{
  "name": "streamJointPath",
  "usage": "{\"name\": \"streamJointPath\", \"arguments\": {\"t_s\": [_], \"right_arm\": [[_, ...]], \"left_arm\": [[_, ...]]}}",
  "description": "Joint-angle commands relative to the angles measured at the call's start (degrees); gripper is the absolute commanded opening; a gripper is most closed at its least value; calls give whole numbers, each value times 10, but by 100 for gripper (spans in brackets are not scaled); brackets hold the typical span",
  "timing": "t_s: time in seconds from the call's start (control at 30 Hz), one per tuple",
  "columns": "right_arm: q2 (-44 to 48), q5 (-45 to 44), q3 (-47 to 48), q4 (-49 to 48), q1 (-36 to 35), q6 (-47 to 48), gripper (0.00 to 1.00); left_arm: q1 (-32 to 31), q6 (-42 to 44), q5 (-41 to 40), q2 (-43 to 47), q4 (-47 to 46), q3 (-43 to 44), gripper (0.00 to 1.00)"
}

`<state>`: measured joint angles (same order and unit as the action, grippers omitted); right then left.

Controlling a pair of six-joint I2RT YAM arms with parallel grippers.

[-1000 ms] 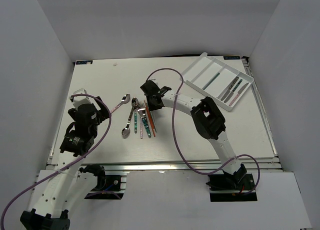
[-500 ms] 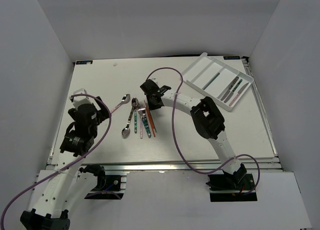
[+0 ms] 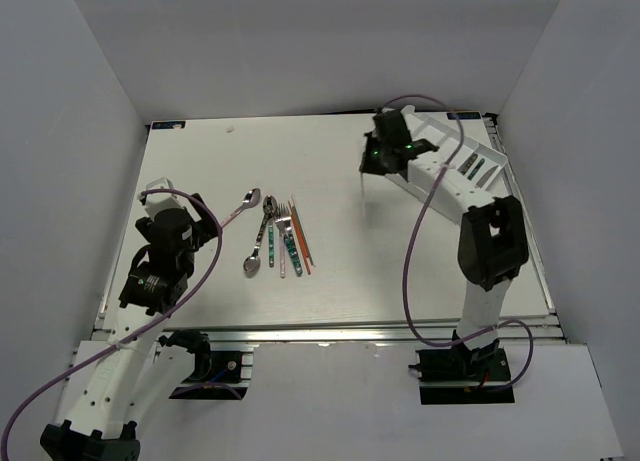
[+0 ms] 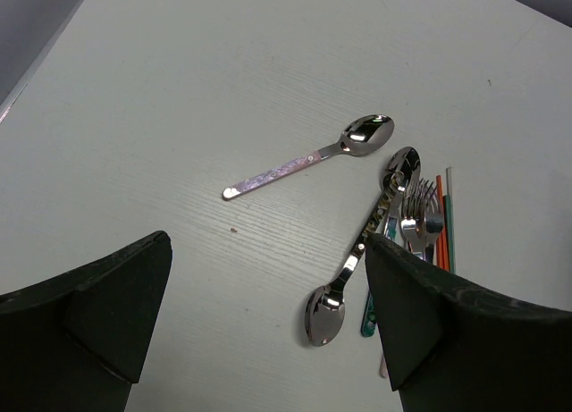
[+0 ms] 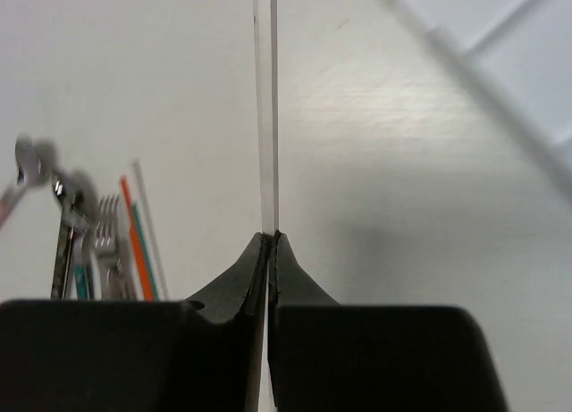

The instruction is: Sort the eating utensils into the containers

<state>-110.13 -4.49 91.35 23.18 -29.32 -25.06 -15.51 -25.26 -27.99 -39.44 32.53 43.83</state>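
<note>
Right end effector (image 5: pixel 270 238), pinched shut on a pale chopstick (image 5: pixel 266 108) above the table beside the tray (image 5: pixel 465 68): align with a compartment before release; left end effector (image 4: pixel 268 251) wide open, empty.

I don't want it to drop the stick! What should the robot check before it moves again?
1. Thin pale translucent chopstick pinched by the right fingers: ok.
2. Chopstick over the white plastic tray: not ok, it hangs over the table beside it.
3. Free compartment for it: cannot tell, the right arm hides much of the tray.
4. Left fingers open, far from the tray: ok.
5. Pile of metal utensils and coloured chopsticks out of the path: ok.
</note>
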Motion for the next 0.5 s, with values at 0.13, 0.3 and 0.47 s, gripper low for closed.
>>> {"name": "streamJointPath", "arguments": {"t_s": [0.13, 0.3, 0.47], "right_arm": [[-16, -13, 37, -15, 181, -53, 0], [-77, -12, 103, -3, 274, -88, 0], [-126, 40, 142, -30, 325, -123, 0]], "left_arm": [[-1, 6, 3, 1, -4, -2, 98], [-2, 6, 3, -6, -4, -2, 98], [-1, 6, 0, -9, -3, -2, 98]]}}
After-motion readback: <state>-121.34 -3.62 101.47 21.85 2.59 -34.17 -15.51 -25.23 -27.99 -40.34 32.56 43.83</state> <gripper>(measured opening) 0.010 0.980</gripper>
